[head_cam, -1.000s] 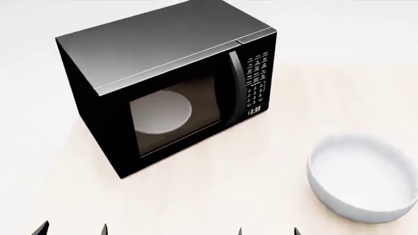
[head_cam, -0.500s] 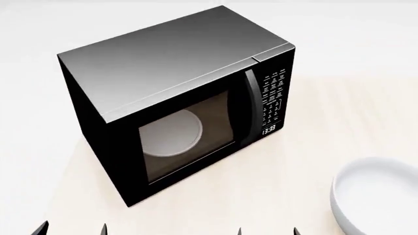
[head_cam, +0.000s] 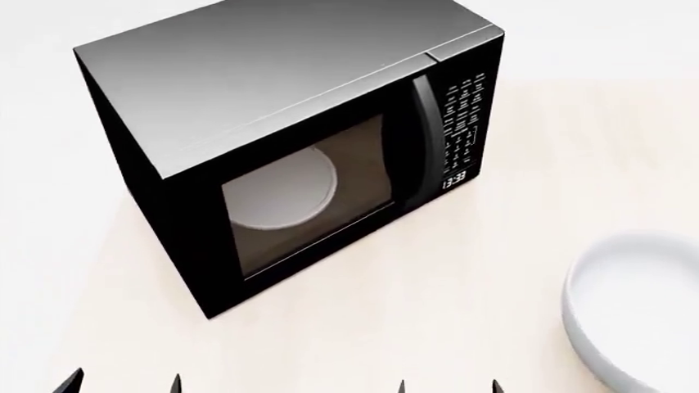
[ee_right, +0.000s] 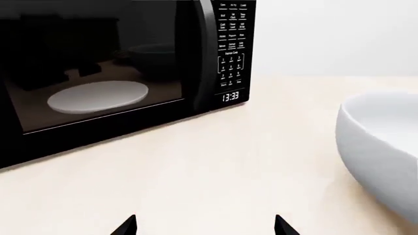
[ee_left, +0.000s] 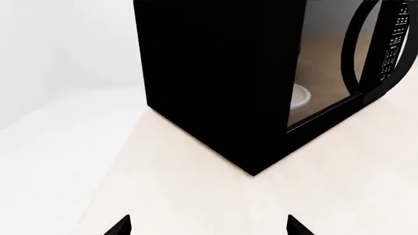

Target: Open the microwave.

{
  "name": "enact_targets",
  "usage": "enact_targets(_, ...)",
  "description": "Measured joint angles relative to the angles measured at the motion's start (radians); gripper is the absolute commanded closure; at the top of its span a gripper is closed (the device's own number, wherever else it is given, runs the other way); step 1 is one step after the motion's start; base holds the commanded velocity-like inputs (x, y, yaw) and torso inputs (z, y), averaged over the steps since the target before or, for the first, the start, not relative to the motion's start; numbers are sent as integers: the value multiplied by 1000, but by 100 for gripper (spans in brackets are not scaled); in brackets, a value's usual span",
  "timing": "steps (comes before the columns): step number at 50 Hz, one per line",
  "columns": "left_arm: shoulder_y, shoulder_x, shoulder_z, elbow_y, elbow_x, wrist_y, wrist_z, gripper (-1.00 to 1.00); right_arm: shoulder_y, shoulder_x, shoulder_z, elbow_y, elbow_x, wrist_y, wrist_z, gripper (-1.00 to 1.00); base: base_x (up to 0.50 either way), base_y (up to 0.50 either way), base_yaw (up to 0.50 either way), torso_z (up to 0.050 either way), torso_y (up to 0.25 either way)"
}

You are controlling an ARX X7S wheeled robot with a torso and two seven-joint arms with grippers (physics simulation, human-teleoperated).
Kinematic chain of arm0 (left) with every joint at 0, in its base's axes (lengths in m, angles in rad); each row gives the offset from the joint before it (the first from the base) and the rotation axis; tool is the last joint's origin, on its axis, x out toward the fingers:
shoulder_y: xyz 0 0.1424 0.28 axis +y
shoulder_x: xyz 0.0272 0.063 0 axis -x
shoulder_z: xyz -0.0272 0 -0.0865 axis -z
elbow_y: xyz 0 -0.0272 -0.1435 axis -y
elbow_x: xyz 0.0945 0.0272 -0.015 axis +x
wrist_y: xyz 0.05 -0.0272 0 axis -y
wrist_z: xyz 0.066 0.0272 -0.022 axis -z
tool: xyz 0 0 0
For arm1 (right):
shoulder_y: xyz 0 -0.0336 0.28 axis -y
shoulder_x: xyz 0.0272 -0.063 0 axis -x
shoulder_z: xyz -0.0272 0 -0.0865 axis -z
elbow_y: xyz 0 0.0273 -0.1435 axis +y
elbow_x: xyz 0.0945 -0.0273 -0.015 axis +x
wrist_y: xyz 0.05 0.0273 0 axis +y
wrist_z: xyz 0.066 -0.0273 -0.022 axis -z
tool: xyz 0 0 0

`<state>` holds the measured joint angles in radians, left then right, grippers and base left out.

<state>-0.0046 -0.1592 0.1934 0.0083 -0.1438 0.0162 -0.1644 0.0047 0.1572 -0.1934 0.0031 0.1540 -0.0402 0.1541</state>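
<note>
Left wrist view: the microwave (ee_left: 261,83) shows its side, left gripper (ee_left: 207,226) spread wide, empty. Head view: door shut, upright handle (head_cam: 426,143) nearer the right arm. Right wrist view: right gripper (ee_right: 203,226) wide, handle (ee_right: 207,54) ahead.

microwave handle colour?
Black, a vertical bar handle on the microwave; head view shows it best.

I see the microwave (head_cam: 295,155) with a glossy black casing and reflective glass door, a smooth matt white bowl (head_cam: 639,307), and a pale matt counter (head_cam: 437,319).
</note>
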Motion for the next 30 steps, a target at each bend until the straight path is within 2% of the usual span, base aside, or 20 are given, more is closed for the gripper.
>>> enact_targets(10,-2,-4,7,0,-8,5,-4,-100,1,5,-7,1,2,-4,6,-100,0,0,0,4,-250)
enact_targets(20,-4,-9,11,5,-15,8,-7,-100,2,8,-8,-10,13,-4,15,-100,0,0,0,0,-2)
enact_targets(30,-5,-14,15,4,-20,9,-12,-100,2,18,8,-99,66,72,35,-100,0,0,0,0,0)
